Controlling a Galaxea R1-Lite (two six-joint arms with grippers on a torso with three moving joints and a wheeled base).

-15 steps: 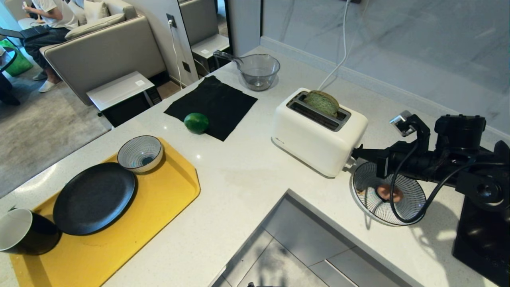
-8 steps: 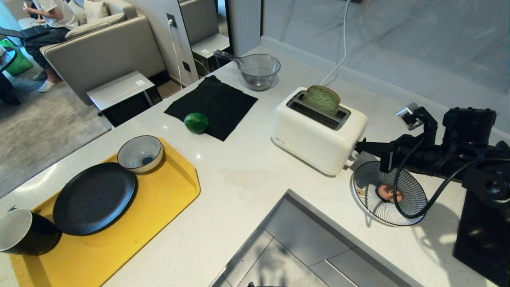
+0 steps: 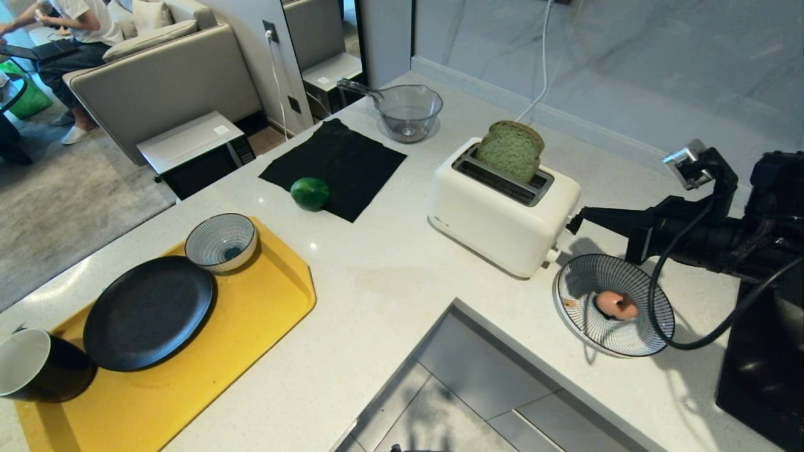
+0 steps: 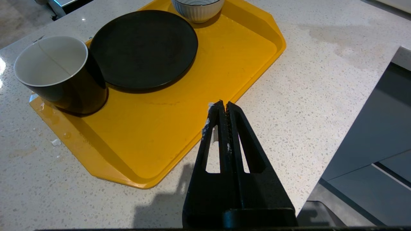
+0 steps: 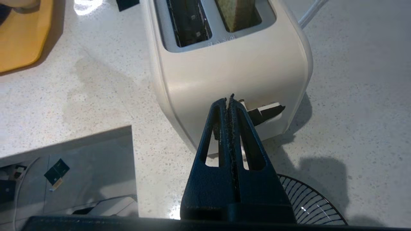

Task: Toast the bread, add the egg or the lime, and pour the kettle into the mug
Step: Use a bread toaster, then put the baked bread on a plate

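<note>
The green bread (image 3: 510, 150) stands tall out of the white toaster's (image 3: 502, 207) far slot; its edge shows in the right wrist view as bread (image 5: 237, 11). My right gripper (image 3: 575, 220) (image 5: 230, 98) is shut and empty, at the toaster's (image 5: 224, 64) end just beside the lever (image 5: 266, 112). The egg (image 3: 612, 304) lies in a striped plate (image 3: 647, 339) under that arm. The lime (image 3: 309, 193) rests at a black cloth's edge. The mug (image 3: 31, 364) (image 4: 57, 73) sits on the yellow tray (image 3: 264, 314). My left gripper (image 4: 223, 103) hangs shut over the tray's (image 4: 160, 128) edge. The kettle is out of view.
A black plate (image 3: 147, 311) and a striped bowl (image 3: 221, 242) share the tray. A glass bowl (image 3: 408, 112) stands at the back, a black cooktop (image 3: 760, 376) at the right edge. The counter has a notch (image 3: 477, 376) in front. A person sits on the sofa, far left.
The bread has risen well out of the toaster slot. My right gripper has lifted.
</note>
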